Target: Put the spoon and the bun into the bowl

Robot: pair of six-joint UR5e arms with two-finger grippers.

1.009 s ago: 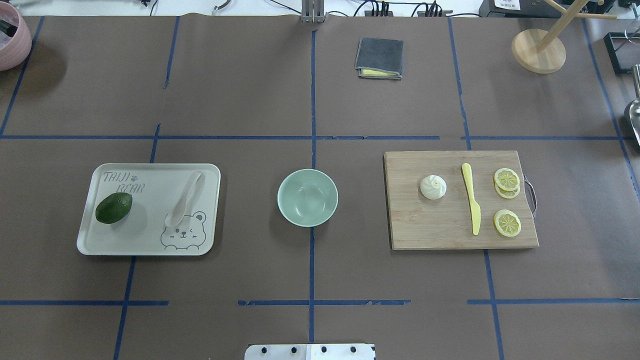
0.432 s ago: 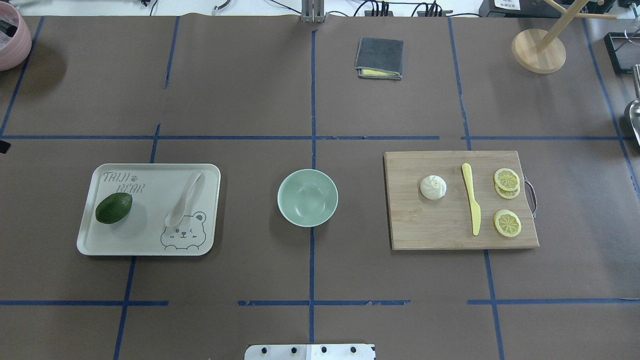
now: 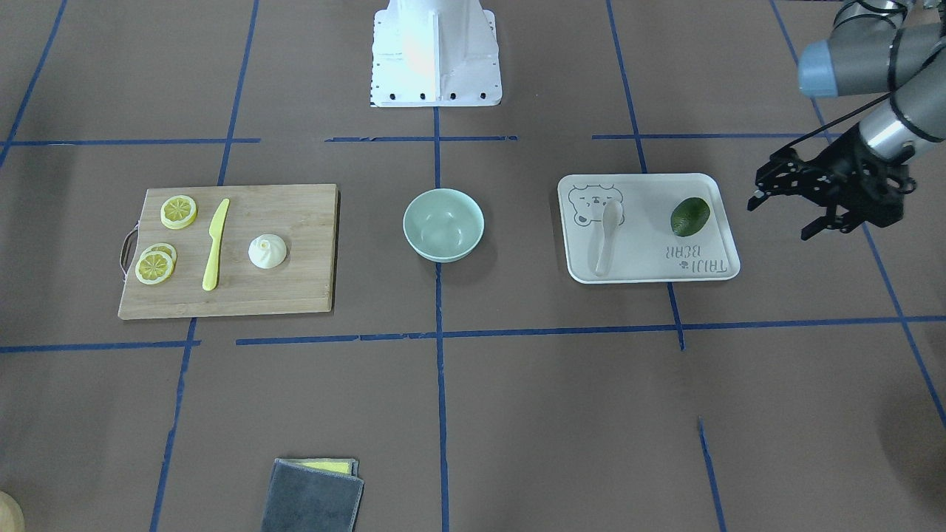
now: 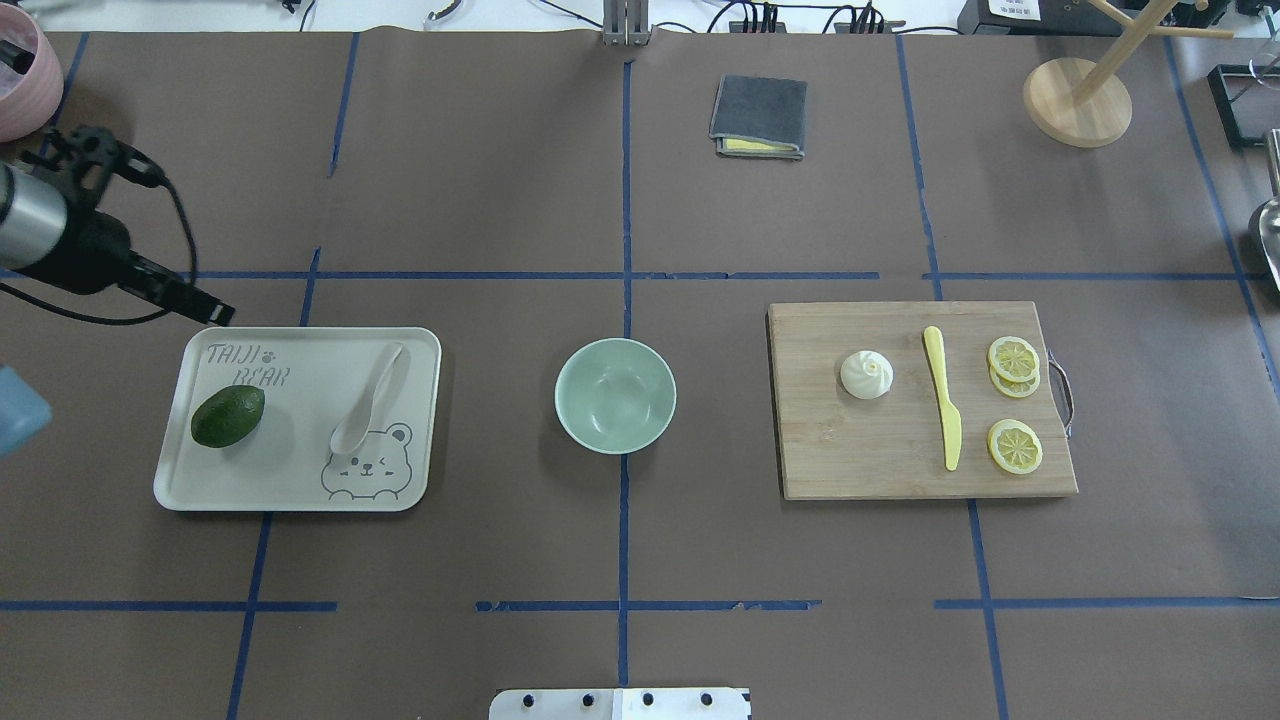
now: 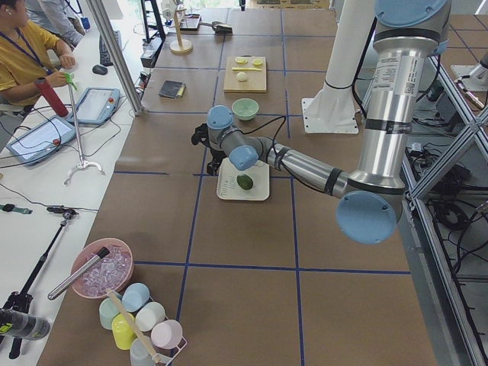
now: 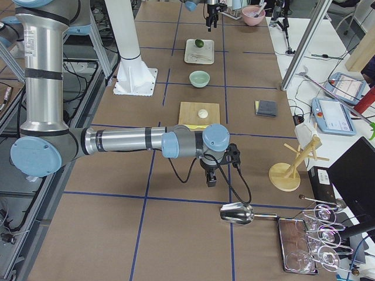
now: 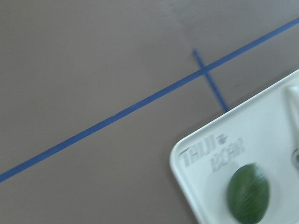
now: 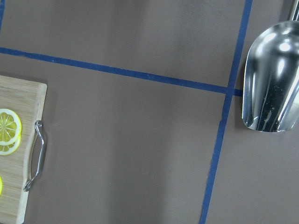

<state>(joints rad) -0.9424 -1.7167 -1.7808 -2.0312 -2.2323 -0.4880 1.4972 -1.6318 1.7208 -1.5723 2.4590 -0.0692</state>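
Toward the right, seen from the front, the left gripper (image 3: 777, 219) hung with fingers apart, likely for the spoon (image 3: 606, 238) nearby. Overhead, the bun (image 4: 866, 374) sat toward the right edge, the bowl (image 4: 560, 400) mid-table for both arms. Side-on, you couldn't tell the right gripper's state.

We see the empty mint-green bowl (image 4: 615, 400) upright at mid-bench (image 4: 500, 200). The off-white spoon (image 4: 368, 398) lies on the tray (image 4: 300, 470) to its left. The pleated white bun (image 4: 866, 374) sits on the board (image 4: 860, 450) to its right.
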